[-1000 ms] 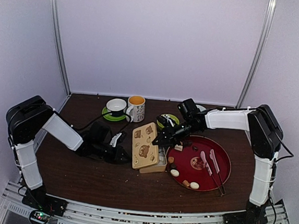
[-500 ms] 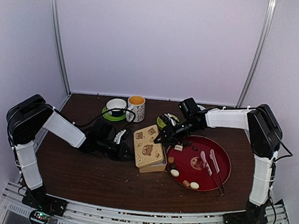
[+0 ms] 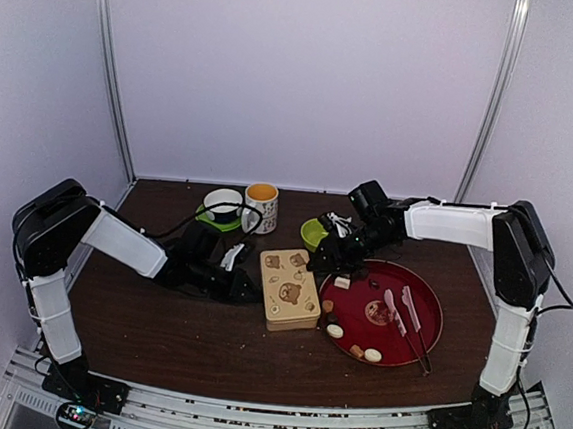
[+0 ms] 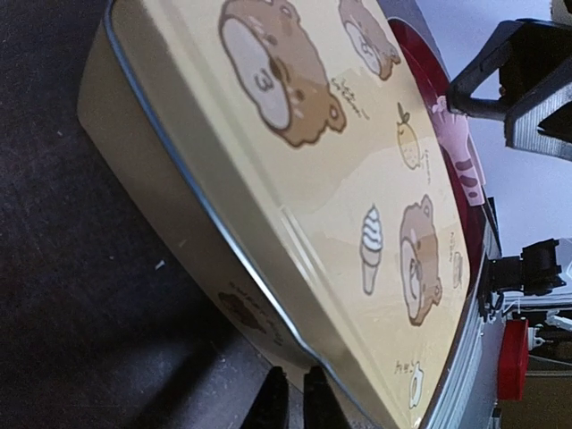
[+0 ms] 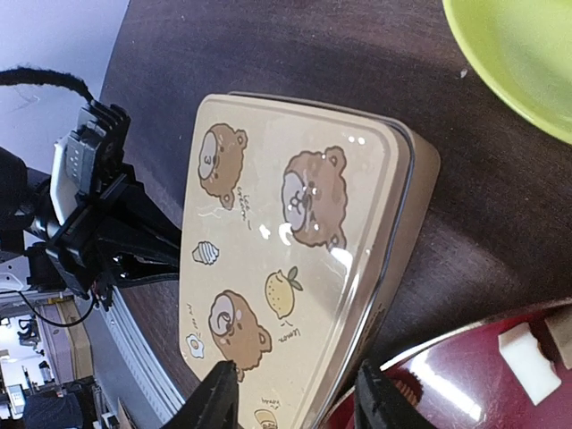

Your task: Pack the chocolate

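The tin (image 3: 290, 289) is lying between the two arms with its bear lid (image 5: 286, 241) seated on top, so nothing is going in just yet. Its long axis is running from the near edge toward the back wall, turned only slightly.

The chocolate (image 3: 335, 330) is sitting on the red tray (image 3: 423, 287) just right of the tin. A dark piece and a cream oval are lying by the tray's left rim, and two more are at its near rim.

The right gripper (image 5: 299, 398) is hovering over the tin's tray-side edge. Its jaws are spread wide and carrying nothing; one finger is over the lid and the other is out toward the tray.

The left gripper (image 4: 290, 402) is sitting low at the tin's opposite long side, jaws narrow and nearly together. Whether they are nipping the lid's lip is hard to say, as the fingertips are cut off at the bottom of the wrist view.

Here is what matters: the sweets are lying to the right of the right arm's jaws and nearer the bases, well within that arm's reach. The left arm has the whole tin between it and them. To my eye the lid has to come off first, and the right arm is looking like the picker.
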Tool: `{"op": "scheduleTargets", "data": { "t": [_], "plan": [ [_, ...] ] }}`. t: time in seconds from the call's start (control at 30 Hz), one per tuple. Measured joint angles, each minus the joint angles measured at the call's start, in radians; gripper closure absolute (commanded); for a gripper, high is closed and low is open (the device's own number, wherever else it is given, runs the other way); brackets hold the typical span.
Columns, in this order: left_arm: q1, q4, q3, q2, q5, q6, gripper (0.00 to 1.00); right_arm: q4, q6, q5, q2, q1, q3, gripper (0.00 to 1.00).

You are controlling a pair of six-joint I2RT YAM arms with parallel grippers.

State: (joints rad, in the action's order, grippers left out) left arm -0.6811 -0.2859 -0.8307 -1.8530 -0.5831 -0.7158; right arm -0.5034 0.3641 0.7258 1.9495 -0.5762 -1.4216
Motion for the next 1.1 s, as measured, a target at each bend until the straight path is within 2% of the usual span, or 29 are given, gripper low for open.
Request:
{"op": "scheduleTargets", "data": {
  "t": [0.1,0.23,0.4,0.5,0.57,0.67,0.87,1.1],
  "plan": [
    [-0.001,0.011,-0.002,0.004,0.007,0.005,0.89,0.001,-0.015,-0.029,-0.031,0.000,0.016,0.52],
    [-0.001,0.034,-0.002,0.012,0.031,0.015,0.89,0.010,-0.038,-0.052,-0.065,-0.002,0.062,0.36],
    [-0.002,0.069,-0.002,0.036,0.068,0.019,0.83,0.037,-0.060,-0.065,-0.129,-0.009,0.156,0.32],
    [-0.002,0.081,0.002,0.063,0.095,0.019,0.75,0.069,-0.063,-0.069,-0.130,-0.010,0.163,0.33],
    [-0.002,0.080,0.009,0.090,0.110,0.015,0.65,0.097,-0.059,-0.069,-0.130,-0.010,0.165,0.35],
    [-0.002,0.077,0.023,0.142,0.125,0.007,0.60,0.160,-0.042,-0.075,-0.130,-0.011,0.169,0.39],
    [-0.002,0.040,0.044,0.193,0.139,-0.022,0.58,0.243,-0.016,-0.085,-0.109,-0.012,0.171,0.43],
    [-0.002,0.013,0.029,0.148,0.126,-0.044,0.66,0.280,0.009,-0.091,-0.034,-0.015,0.171,0.47]
  ]
}}
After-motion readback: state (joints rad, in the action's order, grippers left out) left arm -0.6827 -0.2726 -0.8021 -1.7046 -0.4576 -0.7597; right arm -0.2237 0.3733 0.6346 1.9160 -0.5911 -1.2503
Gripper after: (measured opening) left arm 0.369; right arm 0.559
